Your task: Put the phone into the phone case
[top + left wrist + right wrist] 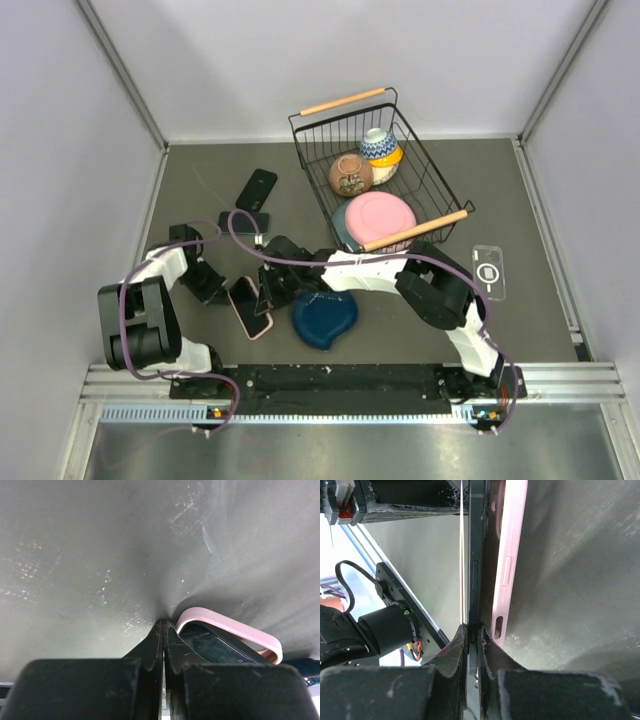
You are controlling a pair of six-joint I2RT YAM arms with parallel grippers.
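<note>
A dark phone lies partly inside a pink phone case on the grey table, near the front left. My right gripper reaches in from the right and is shut on the phone's thin edge. In the right wrist view the pink case stands just beside that edge, its side still apart from the phone. My left gripper is shut with nothing between its fingers. Its tips press on the table right at the corner of the pink case, where the phone's screen shows.
A dark blue plate lies just right of the phone. Two black phones lie behind it. A wire basket holds bowls and a pink plate at the back. A clear case lies at the right.
</note>
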